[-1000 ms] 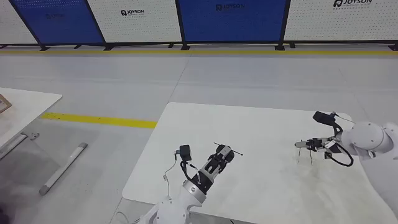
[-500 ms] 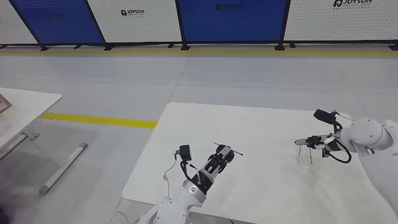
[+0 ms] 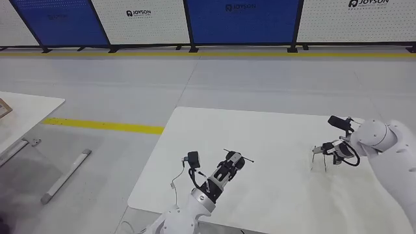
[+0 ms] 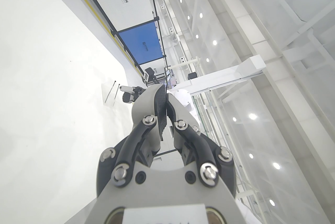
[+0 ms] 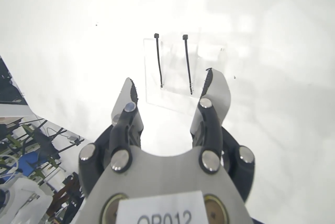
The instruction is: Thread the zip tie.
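Note:
My left gripper [image 3: 233, 163] is near the table's front edge, shut on a thin black zip tie [image 3: 246, 158] that sticks out to both sides of its tips. In the left wrist view the pads [image 4: 162, 104] are pressed together. At the right side of the table two more black zip ties [image 5: 158, 60] [image 5: 188, 65] stand side by side in a clear holder [image 5: 172, 96]. My right gripper [image 5: 170, 81] is open just above them, one finger to each side. In the top view the right gripper [image 3: 323, 148] sits over the two ties [image 3: 313, 162].
The white table [image 3: 273, 195] is bare between the two arms. Its left edge [image 3: 149, 169] drops to the grey floor. Another white table corner [image 3: 26, 110] stands far left. Blue and white panels [image 3: 240, 6] line the back.
The right arm has drawn slightly to the right and turned its wrist, keeping the gripper above the two standing ties. The left arm and its zip tie have not moved.

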